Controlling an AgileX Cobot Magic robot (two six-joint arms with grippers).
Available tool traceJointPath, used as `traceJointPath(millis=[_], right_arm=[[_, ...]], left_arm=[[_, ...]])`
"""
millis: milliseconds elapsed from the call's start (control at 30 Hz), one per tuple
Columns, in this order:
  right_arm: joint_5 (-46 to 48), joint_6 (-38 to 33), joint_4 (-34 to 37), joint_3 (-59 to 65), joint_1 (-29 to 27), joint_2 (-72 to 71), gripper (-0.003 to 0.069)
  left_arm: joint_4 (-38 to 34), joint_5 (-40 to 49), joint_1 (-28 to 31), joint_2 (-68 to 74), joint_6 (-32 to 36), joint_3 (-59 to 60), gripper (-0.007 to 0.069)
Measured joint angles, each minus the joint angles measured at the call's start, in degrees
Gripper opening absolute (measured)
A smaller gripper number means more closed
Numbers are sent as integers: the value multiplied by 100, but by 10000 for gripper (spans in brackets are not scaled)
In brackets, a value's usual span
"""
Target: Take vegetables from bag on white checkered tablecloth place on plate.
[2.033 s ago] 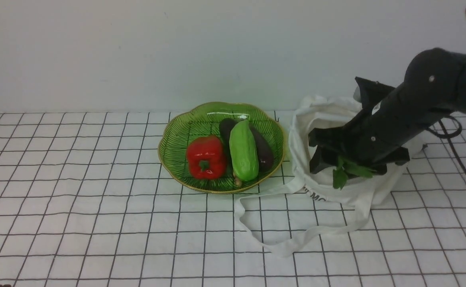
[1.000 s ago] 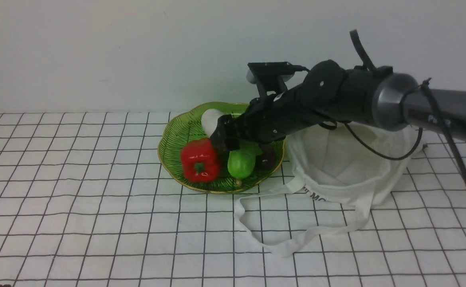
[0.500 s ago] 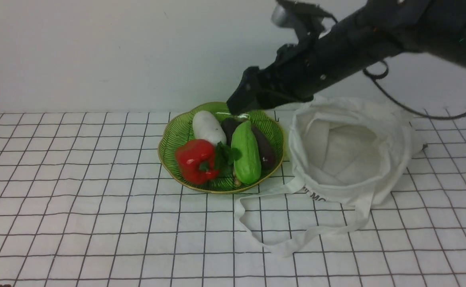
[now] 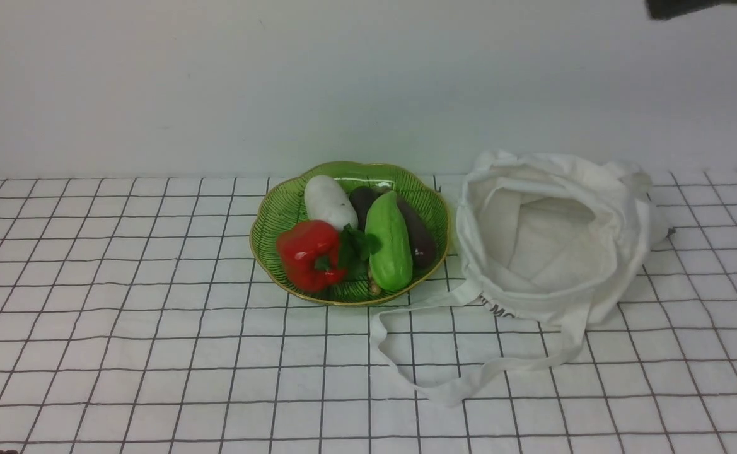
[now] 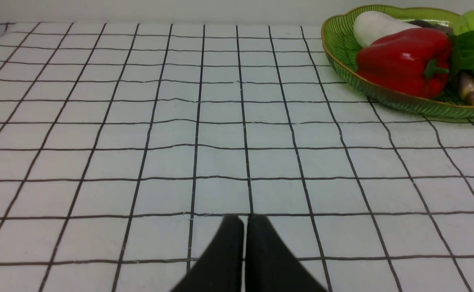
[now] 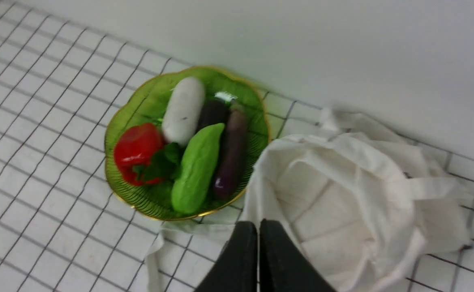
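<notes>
The white radish (image 4: 328, 201) lies in the green plate (image 4: 273, 208) with its dark leaves (image 4: 357, 243) between the red pepper and the cucumber; it also shows in the right wrist view (image 6: 183, 109) and the left wrist view (image 5: 376, 25). The white cloth bag (image 4: 551, 239) sits open to the right of the plate and looks empty inside (image 6: 342, 190). My right gripper (image 6: 258, 228) is shut and empty, high above the bag's near edge. My left gripper (image 5: 245, 223) is shut and empty, low over the tablecloth (image 5: 180, 134), to the left of the plate (image 5: 342, 48).
The plate also holds a red bell pepper (image 4: 310, 252), a light green cucumber (image 4: 388, 248) and a dark purple eggplant (image 4: 415, 236). The bag's strap handles (image 4: 444, 378) trail forward on the cloth. A white wall stands behind.
My right gripper carried the radish from the bag to the plate, let it go there, then rose up and back to the right, almost out of the front view.
</notes>
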Motion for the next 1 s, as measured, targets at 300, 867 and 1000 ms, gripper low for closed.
traceJointPath(millis=[300, 867, 1000], right_arm=[[33, 86, -649, 1865, -13, -2436, -14], [-4440, 86, -74, 7632, -13, -6690, -14], [-4843, 86, -75, 8195, -13, -6713, -14]], left_arm=[[0, 0, 0, 0, 0, 0, -8], [0, 0, 0, 0, 0, 0, -8], [0, 0, 0, 0, 0, 0, -8]])
